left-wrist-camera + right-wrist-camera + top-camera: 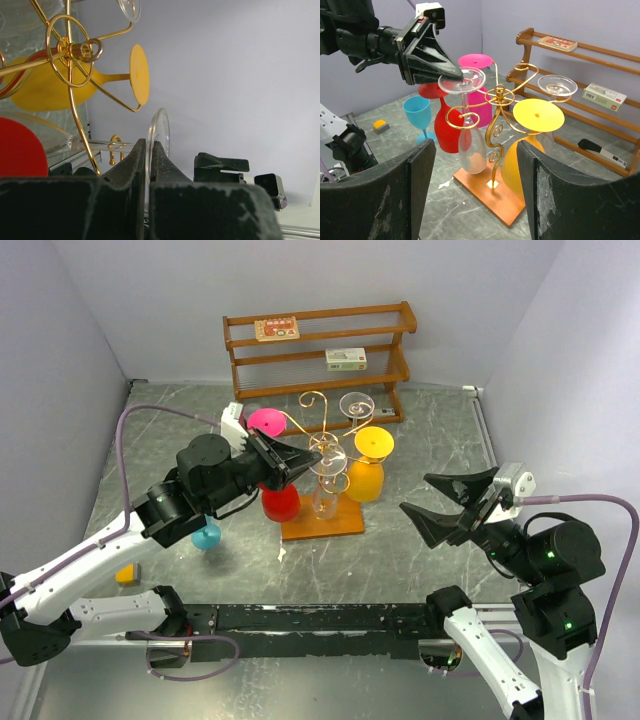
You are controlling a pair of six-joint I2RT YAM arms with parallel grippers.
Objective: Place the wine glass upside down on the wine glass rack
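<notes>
The gold wire wine glass rack (322, 432) stands on its square wooden base (335, 523) mid-table. A clear wine glass (325, 488) hangs upside down in a front scroll arm of the rack (496, 115), bowl (470, 145) down and foot (462, 80) on top. My left gripper (312, 454) is shut on the edge of that foot. The left wrist view shows the thin glass disc (161, 131) pinched between the two fingers of my left gripper (148, 146). My right gripper (452, 502) is open and empty, to the right of the rack and apart from it, facing it (476, 150).
Yellow (367, 475), red (280, 502), pink (268, 424) and another clear glass (357, 405) hang upside down on the rack. A blue glass (206, 534) stands upright left of it. A small orange object (127, 574) lies front left. A brown wooden shelf (320, 350) stands at the back wall.
</notes>
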